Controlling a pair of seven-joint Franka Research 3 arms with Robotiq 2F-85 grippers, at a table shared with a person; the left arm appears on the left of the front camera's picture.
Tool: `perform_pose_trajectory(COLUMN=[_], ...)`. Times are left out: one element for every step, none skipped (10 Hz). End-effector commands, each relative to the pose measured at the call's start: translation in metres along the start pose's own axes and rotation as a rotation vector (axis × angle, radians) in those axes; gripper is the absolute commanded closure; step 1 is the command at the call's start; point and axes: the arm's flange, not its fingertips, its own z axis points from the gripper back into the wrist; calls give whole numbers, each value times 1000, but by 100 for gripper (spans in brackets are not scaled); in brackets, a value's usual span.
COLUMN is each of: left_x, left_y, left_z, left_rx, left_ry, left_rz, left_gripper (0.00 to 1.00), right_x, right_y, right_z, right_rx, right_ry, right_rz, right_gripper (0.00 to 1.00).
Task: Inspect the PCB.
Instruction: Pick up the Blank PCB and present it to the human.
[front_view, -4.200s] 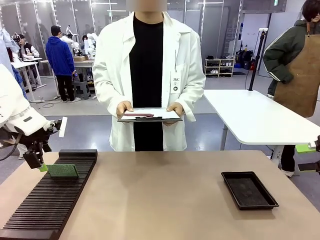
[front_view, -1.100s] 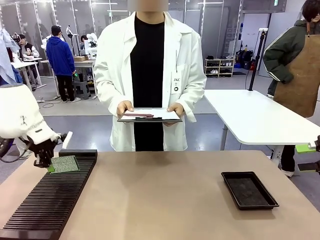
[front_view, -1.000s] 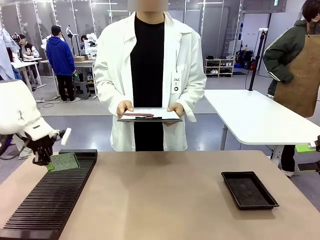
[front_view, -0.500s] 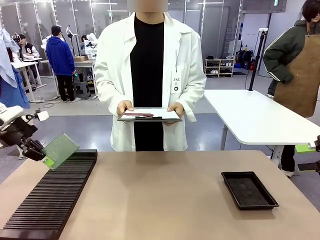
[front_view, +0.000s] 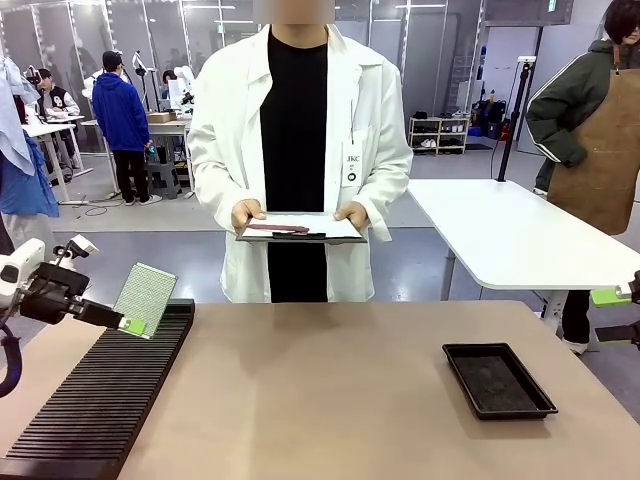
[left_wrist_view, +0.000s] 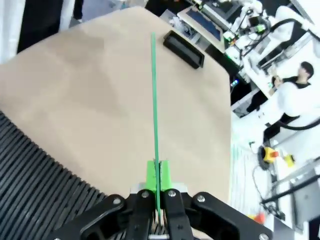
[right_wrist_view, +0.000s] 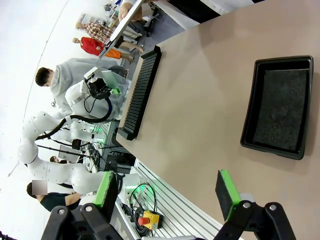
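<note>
Over the slotted rack's (front_view: 100, 400) far end, our left gripper (front_view: 128, 324) clamps the PCB (front_view: 147, 295) by its lower edge, long axis slanting upward. Our right gripper (right_wrist_view: 165, 189) gapes empty. A dark mat lines the black tray (front_view: 461, 383).

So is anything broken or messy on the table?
Nothing stands out. The PCB is tilted, but only because the left tool holds it by its lower edge above the black slotted rack. The black tray sits flat on the table.

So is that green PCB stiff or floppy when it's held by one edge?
Probably stiff: the PCB runs dead straight edge-on, no sag. Likely light: the left end effector holds it by one corner, tilted.
</note>
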Motion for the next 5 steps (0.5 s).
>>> perform_pose_trajectory(left_x=[8, 8, 8, 5, 21], left_y=[-5, -5, -5, -3, 16], left_z=[12, 12, 12, 10, 7], left_rx=[19, 19, 19, 13, -48], left_ry=[56, 56, 56, 42, -11], left_rz=[-35, -35, -35, -33, 167], left_gripper=[100, 100, 100, 97, 97], right_x=[2, 2, 2, 2, 2], right_y=[0, 0, 0, 0, 0], right_z=[0, 0, 0, 0, 0], right_rx=[15, 15, 15, 15, 15], right_ry=[-13, -13, -13, -13, -13], right_rz=[22, 22, 22, 22, 22], right_gripper=[0, 0, 0, 0, 0])
